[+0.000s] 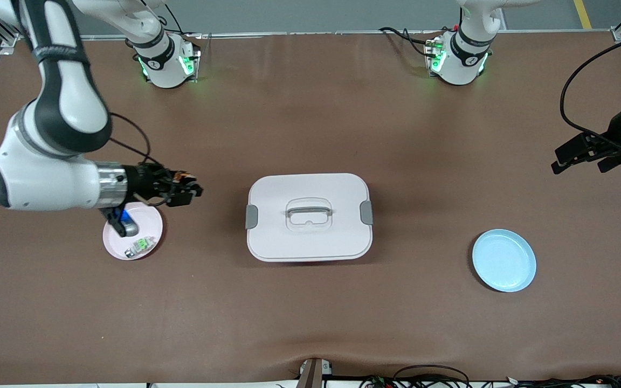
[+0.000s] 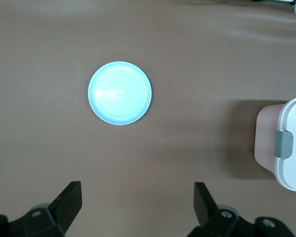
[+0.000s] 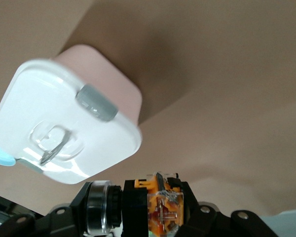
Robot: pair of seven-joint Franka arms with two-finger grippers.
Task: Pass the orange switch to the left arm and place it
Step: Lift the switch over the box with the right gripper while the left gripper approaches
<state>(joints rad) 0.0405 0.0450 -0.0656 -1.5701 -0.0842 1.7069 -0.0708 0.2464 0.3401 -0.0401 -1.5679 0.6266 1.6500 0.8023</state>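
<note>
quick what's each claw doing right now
Left claw: open, holding nothing, above the table near the blue plate.
Right claw: closed on the orange switch, over the table beside the pink plate.
</note>
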